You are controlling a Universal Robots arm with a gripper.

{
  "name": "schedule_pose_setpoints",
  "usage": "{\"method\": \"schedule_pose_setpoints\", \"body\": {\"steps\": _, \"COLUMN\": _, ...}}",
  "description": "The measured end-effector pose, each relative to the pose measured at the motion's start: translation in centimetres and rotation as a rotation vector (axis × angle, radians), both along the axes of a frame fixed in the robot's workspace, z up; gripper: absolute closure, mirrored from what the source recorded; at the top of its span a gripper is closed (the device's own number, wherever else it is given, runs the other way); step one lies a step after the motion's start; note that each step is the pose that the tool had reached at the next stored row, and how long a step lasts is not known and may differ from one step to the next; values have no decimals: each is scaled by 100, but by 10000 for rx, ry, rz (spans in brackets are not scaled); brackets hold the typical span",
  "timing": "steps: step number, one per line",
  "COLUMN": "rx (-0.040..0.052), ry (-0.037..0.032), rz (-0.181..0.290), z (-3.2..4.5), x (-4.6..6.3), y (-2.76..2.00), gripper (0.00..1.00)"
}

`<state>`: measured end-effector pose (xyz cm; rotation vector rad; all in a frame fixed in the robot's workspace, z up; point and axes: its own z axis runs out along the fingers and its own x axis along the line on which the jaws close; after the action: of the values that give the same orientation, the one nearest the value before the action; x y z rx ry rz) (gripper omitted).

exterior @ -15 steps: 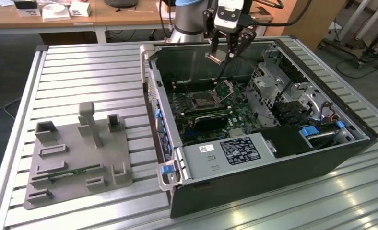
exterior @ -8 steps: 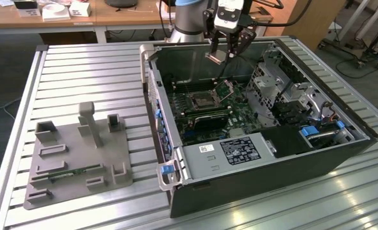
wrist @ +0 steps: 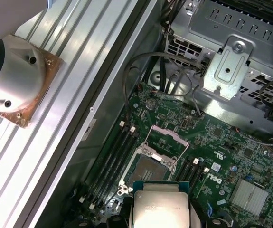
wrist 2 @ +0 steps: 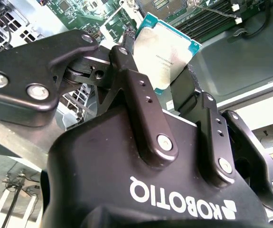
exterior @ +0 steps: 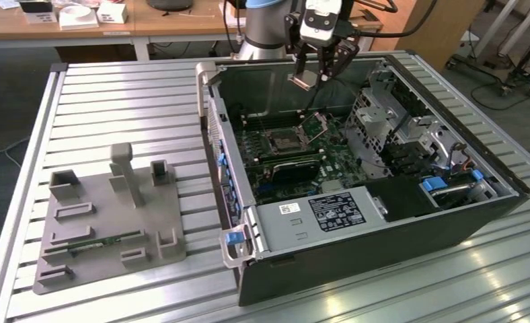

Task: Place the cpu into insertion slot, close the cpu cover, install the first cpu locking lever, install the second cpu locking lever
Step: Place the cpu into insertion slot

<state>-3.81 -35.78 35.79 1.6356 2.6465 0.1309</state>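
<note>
the gripper [wrist 2: 157, 66] pinches the cpu [wrist: 161, 209] by its edges, holding it in the air inside the open computer case [exterior: 355, 256], above the insertion slot [wrist: 148, 168], whose cpu cover [wrist: 167, 137] stands tilted up.

Exterior view: raised, off the arm, looking obliquely down at the open computer case [exterior: 355, 262]; mid distance. First wrist view: steeply down onto the motherboard [wrist: 221, 142], nearer. Second wrist view: close along the gripper [wrist 2: 167, 71]. Shared by both wrist views: motherboard, held cpu [wrist: 161, 209].
</note>
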Motion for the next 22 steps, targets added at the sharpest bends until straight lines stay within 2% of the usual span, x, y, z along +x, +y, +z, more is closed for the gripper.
{"method": "schedule_pose_setpoints", "body": {"steps": 4, "rx": 1, "ry": -1, "rz": -151, "z": -6, "x": 0, "y": 1, "gripper": 46}}
{"method": "schedule_pose_setpoints", "body": {"steps": 9, "rx": -1, "ry": 1, "rz": -642, "z": -17, "x": 0, "y": 2, "gripper": 46}}
{"method": "schedule_pose_setpoints", "body": {"steps": 22, "rx": 0, "ry": 0, "rz": -646, "z": -35, "x": 0, "y": 2, "gripper": 46}}
